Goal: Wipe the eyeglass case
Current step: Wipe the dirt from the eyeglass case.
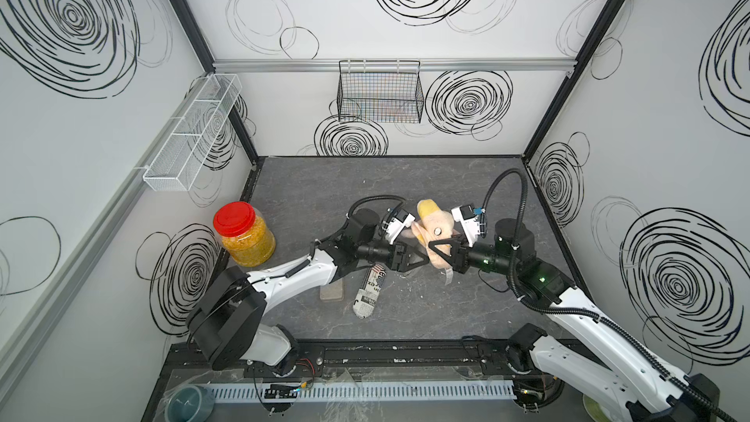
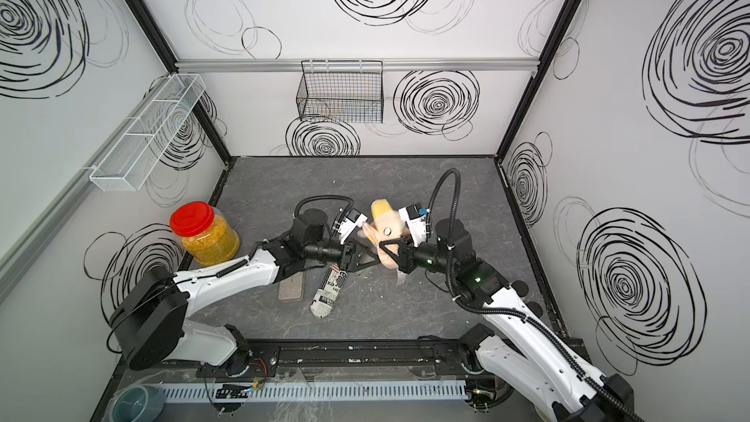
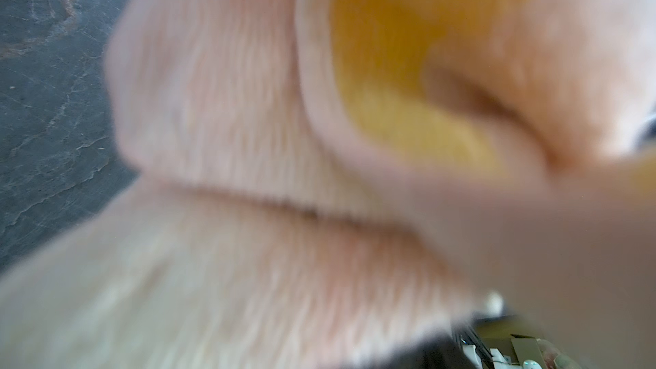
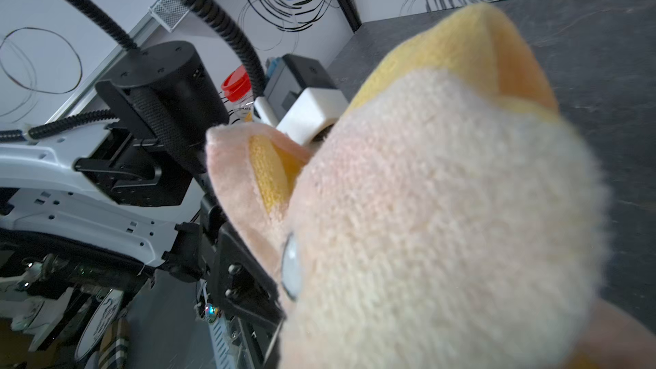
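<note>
Both top views: left gripper (image 1: 424, 258) (image 2: 375, 258) and right gripper (image 1: 431, 246) (image 2: 380, 245) meet tip to tip mid-table. Both are clenched on a peach-and-yellow plush toy (image 1: 436, 219) (image 2: 387, 217), which is held off the surface. The left's tips are buried in the pile, so the pinch itself is hard to make out.

The long rounded newspaper-print eyeglass case (image 1: 367, 292) (image 2: 326, 294) lies flat on the table, nearer the front and apart from the toy. Its far end is tucked under the left gripper. A tan rectangular block (image 1: 332, 292) sits just beside it, partly under the left arm. A clear jar with red lid and yellow contents (image 1: 245, 237) stands by the left wall.

Left wrist: the toy (image 3: 248, 101) fills nearly everything and is blurred. The fingers are hidden; only a strip of table (image 3: 53, 101) shows.

Right wrist: the toy (image 4: 443, 207) blocks its own fingers. The case (image 4: 99, 317) is out of view.

Surface: dark grey marbled tabletop (image 1: 406, 188). White walls with black swirls. Black wire basket (image 1: 379, 91) on the back wall, white mesh basket (image 1: 195, 131) on the left.
</note>
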Tool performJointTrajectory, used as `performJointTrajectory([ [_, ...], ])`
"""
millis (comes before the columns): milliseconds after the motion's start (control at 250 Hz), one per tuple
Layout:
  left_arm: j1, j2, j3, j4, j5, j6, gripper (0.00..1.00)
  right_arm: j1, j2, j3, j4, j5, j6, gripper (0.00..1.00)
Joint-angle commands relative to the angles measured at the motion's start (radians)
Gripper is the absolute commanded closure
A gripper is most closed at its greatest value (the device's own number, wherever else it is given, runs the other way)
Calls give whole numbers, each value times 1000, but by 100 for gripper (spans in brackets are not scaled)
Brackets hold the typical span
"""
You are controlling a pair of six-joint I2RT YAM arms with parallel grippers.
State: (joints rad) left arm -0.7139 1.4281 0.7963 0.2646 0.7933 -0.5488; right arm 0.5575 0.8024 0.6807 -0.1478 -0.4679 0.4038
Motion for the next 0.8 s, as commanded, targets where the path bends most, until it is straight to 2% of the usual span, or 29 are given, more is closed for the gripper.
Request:
performJointTrajectory([
  [0,-2,-64,7,21,53,68,39,-109,-25,29,-81,154,6,100],
  [104,2,-76,7,-3,45,82,39,-177,-25,42,-129,181,4,100],
  [256,33,-107,3,13,34,68,39,-189,-30,51,-182,164,-27,100],
  [300,43,-113,3,29,41,57,39,-188,-35,47,-175,112,-44,100],
  [384,56,-111,18,27,56,53,39,-178,-28,41,-134,-91,-95,100],
  [471,56,-87,50,-13,80,68,39,-103,-11,64,-135,-159,-125,98],
  [575,57,-68,75,-63,122,87,39,34,13,77,-113,-117,-153,98],
  [795,104,-75,150,-319,199,238,39,194,119,136,-224,-63,-234,98],
])
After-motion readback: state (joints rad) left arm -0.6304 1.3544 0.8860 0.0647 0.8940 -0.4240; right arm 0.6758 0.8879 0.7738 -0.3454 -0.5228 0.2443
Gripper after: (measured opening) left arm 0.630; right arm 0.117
